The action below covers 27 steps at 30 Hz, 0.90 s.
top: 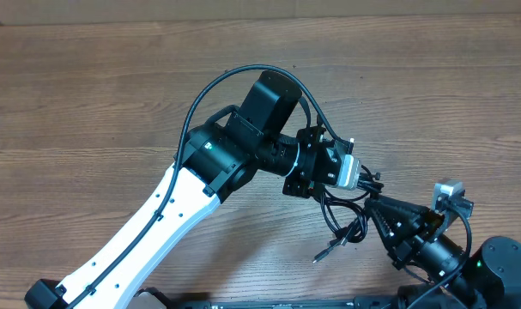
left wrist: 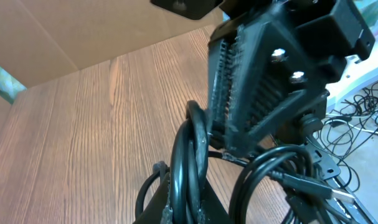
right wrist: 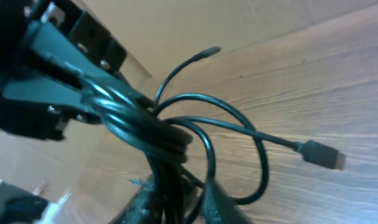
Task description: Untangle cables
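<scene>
The cables are thin black cords bunched in a knot between my two grippers, high above the wooden table. A silver-tipped plug hangs low to the left of the knot. My left gripper reaches in from the left. In the left wrist view it is shut on upright strands of the cables. From the bottom right, my right gripper meets it tip to tip. In the right wrist view it is closed round the cables. A loop and a plug trail to the right.
The left arm's white link slants across the lower left of the table. The right arm's base sits at the bottom right corner. Beyond the table's far right edge, loose wires lie on the floor.
</scene>
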{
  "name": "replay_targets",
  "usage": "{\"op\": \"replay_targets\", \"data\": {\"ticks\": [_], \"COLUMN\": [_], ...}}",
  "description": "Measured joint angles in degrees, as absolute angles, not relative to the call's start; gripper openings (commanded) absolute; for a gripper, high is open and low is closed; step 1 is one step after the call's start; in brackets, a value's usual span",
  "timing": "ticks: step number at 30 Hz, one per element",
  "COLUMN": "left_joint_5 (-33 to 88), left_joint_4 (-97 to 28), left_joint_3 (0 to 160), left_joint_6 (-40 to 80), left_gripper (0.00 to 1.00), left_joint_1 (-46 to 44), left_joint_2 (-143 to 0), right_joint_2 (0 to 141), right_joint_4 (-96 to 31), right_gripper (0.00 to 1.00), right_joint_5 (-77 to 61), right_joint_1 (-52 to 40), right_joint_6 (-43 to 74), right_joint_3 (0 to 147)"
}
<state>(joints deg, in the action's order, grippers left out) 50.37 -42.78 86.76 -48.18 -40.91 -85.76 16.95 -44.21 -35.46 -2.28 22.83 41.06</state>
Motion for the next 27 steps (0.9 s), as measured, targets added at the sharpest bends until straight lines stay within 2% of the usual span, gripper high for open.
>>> {"op": "replay_targets", "data": {"ticks": [5, 12, 22, 24, 27], "left_joint_5": [50.35, 52.31, 62.15, 64.47, 67.75], "left_joint_4": [-41.41, -40.29, -40.80, -41.25, -42.48], "left_joint_3": [86.76, 86.76, 86.76, 86.76, 86.76], "left_joint_6": [-47.51, -45.80, -45.17, -45.15, -44.97], "left_gripper": [0.04, 0.04, 0.05, 0.09, 0.09], "left_joint_1": [-40.91, -40.91, -40.88, -40.91, -41.04], "left_joint_2": [-85.80, -86.17, -86.65, -86.83, -87.05], "right_joint_2": [16.95, 16.95, 16.93, 16.88, 16.88], "right_joint_4": [-46.17, -47.27, -47.92, -48.05, -48.62], "right_gripper": [0.05, 0.05, 0.05, 0.06, 0.07], "right_joint_5": [-33.28, -30.30, -28.62, -28.16, -26.76], "right_joint_1": [-2.28, -2.31, -2.35, -2.39, -2.39], "right_joint_6": [22.65, 22.44, 22.41, 22.35, 22.26], "right_joint_3": [41.17, 41.32, 42.41, 42.44, 42.44]}}
